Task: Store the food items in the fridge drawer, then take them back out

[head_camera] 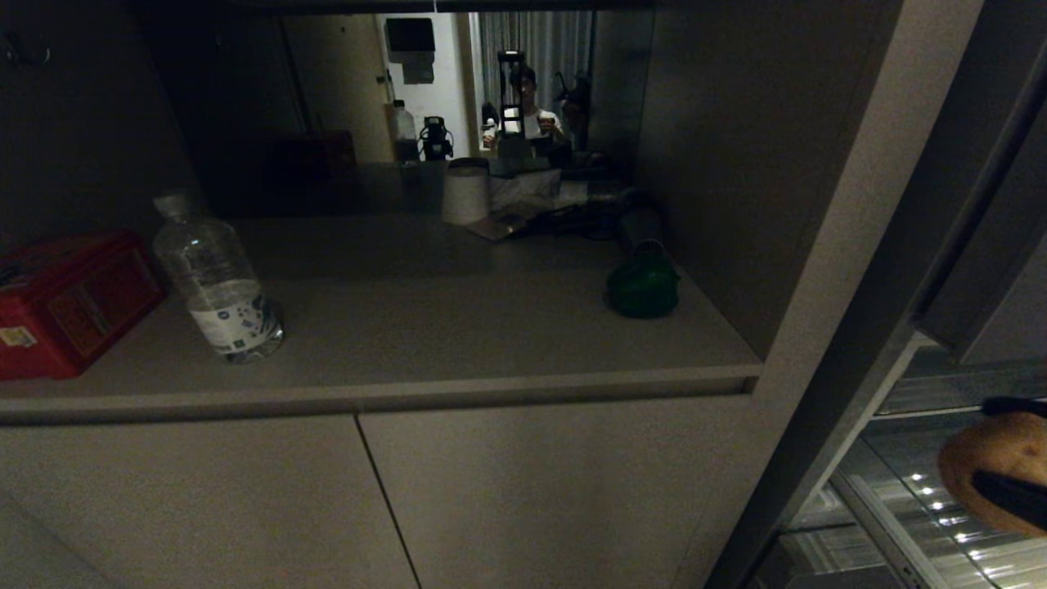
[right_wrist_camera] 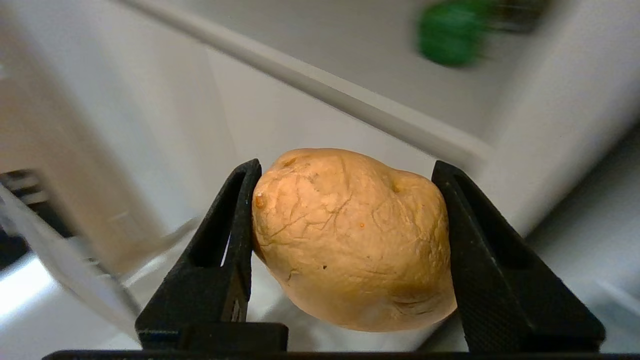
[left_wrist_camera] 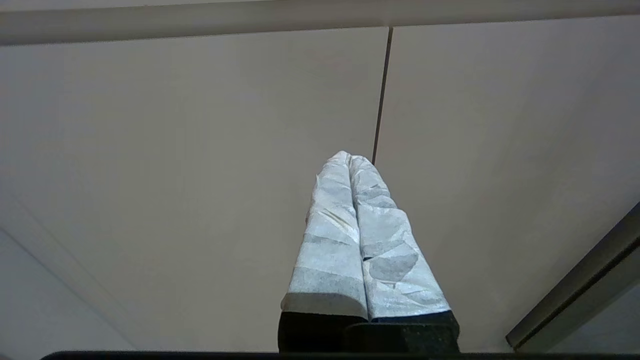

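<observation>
Potato (right_wrist_camera: 350, 240) sits clamped between the two black fingers (right_wrist_camera: 220, 260) of the right gripper (head_camera: 1002, 446), one pad pressing each of its sides, so the jaws stand fairly wide around it; in the head view it shows at about four o'clock, at the frame's edge, over the lit clear shelving of the open fridge (head_camera: 924, 491). It is lumpy and oval, tan-brown, with fine cracks in the skin and a few small eyes. Bell pepper (head_camera: 643, 288), glossy and dark green, rests on the grey countertop (head_camera: 458, 327) near the right side wall of the niche, roughly at three o'clock from the picture's middle and well apart from the potato; the right wrist view catches it only as a green blur. Across the counter at nine o'clock stands a clear water bottle (head_camera: 217, 282) beside a red box (head_camera: 69, 303), and a white paper roll (head_camera: 466, 192) stands toward the back. Left gripper (left_wrist_camera: 350, 165), its taped fingers pressed together and holding nothing, points at the pale cabinet door (left_wrist_camera: 200, 175) below the counter.
</observation>
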{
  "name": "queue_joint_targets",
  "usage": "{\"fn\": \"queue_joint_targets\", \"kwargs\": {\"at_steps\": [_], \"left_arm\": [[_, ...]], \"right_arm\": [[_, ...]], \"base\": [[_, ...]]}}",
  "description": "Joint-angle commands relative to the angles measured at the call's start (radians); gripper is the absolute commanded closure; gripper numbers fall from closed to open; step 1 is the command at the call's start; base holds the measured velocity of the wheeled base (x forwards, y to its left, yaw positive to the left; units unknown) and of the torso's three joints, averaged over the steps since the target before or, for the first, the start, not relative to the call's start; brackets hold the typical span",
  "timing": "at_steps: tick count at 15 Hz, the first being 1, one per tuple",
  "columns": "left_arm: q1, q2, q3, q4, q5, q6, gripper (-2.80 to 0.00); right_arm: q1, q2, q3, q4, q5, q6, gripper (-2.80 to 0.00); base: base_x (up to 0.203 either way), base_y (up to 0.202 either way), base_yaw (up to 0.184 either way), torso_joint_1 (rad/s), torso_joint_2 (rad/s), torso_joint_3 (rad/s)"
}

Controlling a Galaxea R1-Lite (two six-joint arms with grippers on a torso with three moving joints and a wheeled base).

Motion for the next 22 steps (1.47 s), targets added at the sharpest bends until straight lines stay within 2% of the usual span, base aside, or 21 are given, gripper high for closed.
{"fn": "queue_joint_targets", "kwargs": {"at_steps": [1,2,4,6,7,9,12,15,19,22], "left_arm": [[0.001,0.001,0.000,-0.001,0.000,0.000,0.00],[-0.001,0.001,0.000,-0.002,0.000,0.000,0.00],[0.001,0.001,0.000,-0.001,0.000,0.000,0.00],[0.000,0.001,0.000,-0.001,0.000,0.000,0.00],[0.000,0.001,0.000,-0.002,0.000,0.000,0.00],[0.001,0.001,0.000,-0.001,0.000,0.000,0.00],[-0.001,0.001,0.000,-0.001,0.000,0.000,0.00],[0.000,0.001,0.000,-0.001,0.000,0.000,0.00],[0.000,0.001,0.000,0.000,0.000,0.000,0.00],[0.001,0.001,0.000,0.000,0.000,0.000,0.00]], "right_arm": [[0.212,0.286,-0.064,-0.063,-0.077,0.000,0.00],[0.320,0.347,-0.076,-0.112,-0.152,0.002,0.00],[0.510,0.483,-0.101,-0.270,-0.361,0.007,0.00],[0.583,0.569,-0.164,-0.366,-0.601,0.008,0.00],[0.602,0.596,-0.217,-0.386,-0.685,0.008,0.00],[0.627,0.646,-0.284,-0.397,-0.798,0.006,0.00],[0.631,0.749,-0.381,-0.399,-0.895,0.002,0.00],[0.631,0.873,-0.470,-0.400,-0.957,0.002,0.00],[0.632,1.051,-0.625,-0.430,-0.977,0.009,0.00],[0.636,1.110,-0.686,-0.471,-0.980,0.009,0.00]], "base": [[0.000,0.000,0.000,0.000,0.00,0.000],[0.000,0.000,0.000,0.000,0.00,0.000],[0.000,0.000,0.000,0.000,0.00,0.000],[0.000,0.000,0.000,0.000,0.00,0.000],[0.000,0.000,0.000,0.000,0.00,0.000],[0.000,0.000,0.000,0.000,0.00,0.000],[0.000,0.000,0.000,0.000,0.00,0.000],[0.000,0.000,0.000,0.000,0.00,0.000],[0.000,0.000,0.000,0.000,0.00,0.000],[0.000,0.000,0.000,0.000,0.00,0.000]]}}
